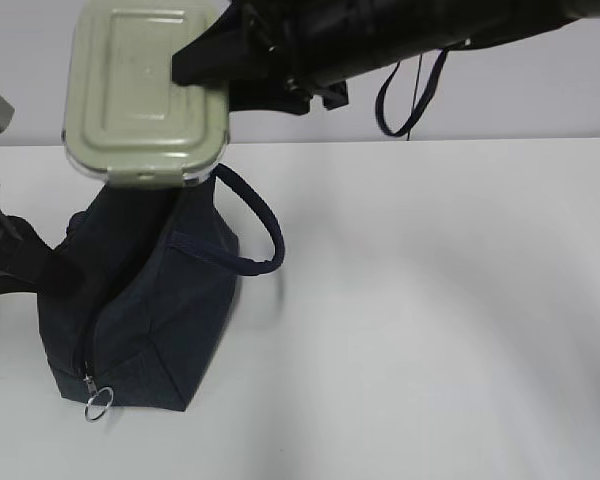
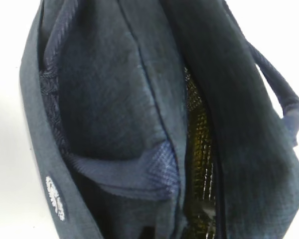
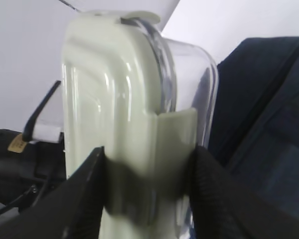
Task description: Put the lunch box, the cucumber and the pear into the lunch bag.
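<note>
My right gripper [image 1: 195, 85] is shut on the lunch box [image 1: 145, 95] and holds it in the air above the lunch bag [image 1: 140, 310], sage-green lid toward the camera. In the right wrist view the fingers [image 3: 84, 189] clamp the box [image 3: 114, 109] across lid and clear base, with the bag [image 3: 269, 124] behind it. My left gripper [image 1: 15, 255] is at the bag's upper left edge, where the fabric is pulled toward it. The left wrist view is filled by the bag [image 2: 104, 99]; its slit [image 2: 199, 149] shows mesh lining with yellowish glints. Cucumber and pear are out of view.
The bag stands on a white table [image 1: 430, 300] at the left, with one loop handle [image 1: 265, 225] hanging to its right and a metal zipper ring [image 1: 98, 403] at its front bottom. A dark cable loop [image 1: 405, 100] hangs at the back.
</note>
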`<state>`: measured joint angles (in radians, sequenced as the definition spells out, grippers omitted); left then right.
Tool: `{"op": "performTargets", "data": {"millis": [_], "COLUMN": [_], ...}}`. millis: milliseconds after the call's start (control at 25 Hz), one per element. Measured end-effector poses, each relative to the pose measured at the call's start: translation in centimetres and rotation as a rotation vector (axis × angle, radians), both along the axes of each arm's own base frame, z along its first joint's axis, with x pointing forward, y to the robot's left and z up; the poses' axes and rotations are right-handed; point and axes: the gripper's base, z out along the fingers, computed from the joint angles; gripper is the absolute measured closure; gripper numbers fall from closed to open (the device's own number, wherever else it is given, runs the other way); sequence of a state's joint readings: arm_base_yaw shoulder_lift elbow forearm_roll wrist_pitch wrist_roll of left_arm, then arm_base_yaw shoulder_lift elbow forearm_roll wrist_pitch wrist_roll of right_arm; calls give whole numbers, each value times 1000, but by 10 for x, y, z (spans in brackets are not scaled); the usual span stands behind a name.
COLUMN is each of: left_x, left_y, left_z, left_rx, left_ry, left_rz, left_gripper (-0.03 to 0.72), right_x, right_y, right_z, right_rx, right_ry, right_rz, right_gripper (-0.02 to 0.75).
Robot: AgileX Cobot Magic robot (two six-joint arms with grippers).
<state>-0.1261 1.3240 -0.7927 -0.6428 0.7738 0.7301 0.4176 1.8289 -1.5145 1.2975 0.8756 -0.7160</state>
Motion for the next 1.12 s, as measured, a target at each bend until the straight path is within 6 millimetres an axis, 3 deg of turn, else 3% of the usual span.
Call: {"op": "performTargets", "data": {"millis": [200, 480, 640, 800, 1120], "left_x": [0, 0, -1, -1, -1], "left_y": [0, 0, -1, -1, -2], "left_z": [0, 0, 0, 0, 0], "left_rx": [-1, -4, -9, -8, -8], "left_ry": [1, 1, 6, 6, 7], "left_rz": [0, 1, -2, -3, -5], "left_gripper": [704, 704, 704, 704, 704], "right_x": [7, 10, 11, 10, 15], "right_y": [20, 7, 4, 13, 50], "right_z": [-38, -70, -76, -78, -99], "right_rx": [-62, -363, -419, -393, -355], "right_ry": [42, 110, 149, 161, 204], "right_rz": [20, -6, -43, -68, -45], "right_gripper": [382, 382, 382, 382, 382]}}
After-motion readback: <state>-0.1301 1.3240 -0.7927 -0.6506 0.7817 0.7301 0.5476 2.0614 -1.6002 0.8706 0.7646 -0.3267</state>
